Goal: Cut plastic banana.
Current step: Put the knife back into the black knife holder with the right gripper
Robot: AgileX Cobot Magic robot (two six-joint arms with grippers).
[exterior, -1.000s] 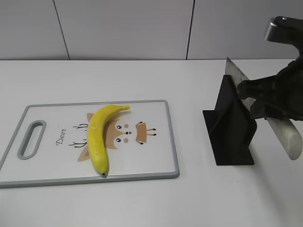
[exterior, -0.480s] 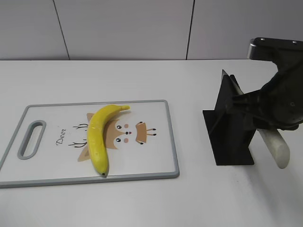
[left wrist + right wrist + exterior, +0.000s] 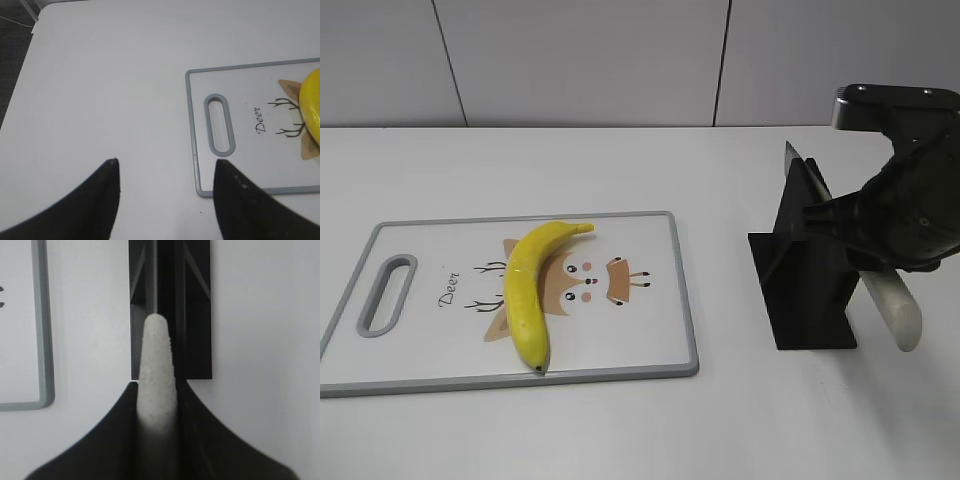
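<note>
Right gripper (image 3: 156,405) clamped on knife handle (image 3: 157,370) at the stand (image 3: 805,270), left gripper (image 3: 165,195) spread wide and empty, banana (image 3: 532,290) lying on board (image 3: 650,330) as the knife goes back.

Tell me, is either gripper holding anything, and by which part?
The right gripper holds a knife by its pale handle, blade at the black knife stand. The left gripper is open, holding nothing.
</note>
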